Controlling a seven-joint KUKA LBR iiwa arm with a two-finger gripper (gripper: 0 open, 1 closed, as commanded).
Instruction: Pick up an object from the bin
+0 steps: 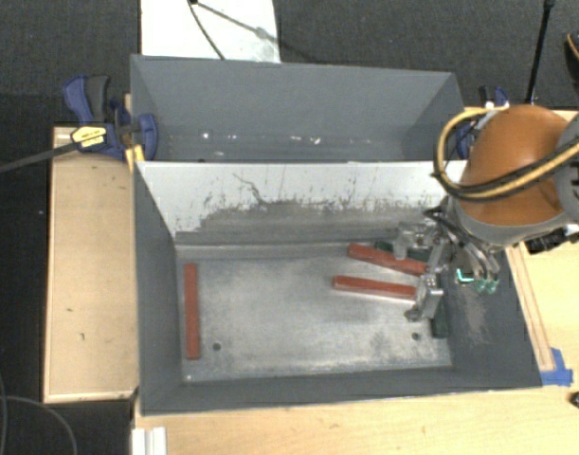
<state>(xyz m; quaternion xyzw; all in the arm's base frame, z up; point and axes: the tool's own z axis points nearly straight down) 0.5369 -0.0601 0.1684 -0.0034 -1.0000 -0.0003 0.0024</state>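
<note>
Though beside gripper [427,309], red sticks [372,287] partly hidden.

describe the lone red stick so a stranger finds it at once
Look into the grey metal bin, at its floor by the view's left wall. A red stick lies there along that wall. Unlike the two red sticks beside the gripper, it lies alone.

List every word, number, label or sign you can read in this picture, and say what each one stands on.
None can be read. The grey bin, the red-brown bars lying in it and the arm's orange cover carry no legible words, numbers or labels.
</note>
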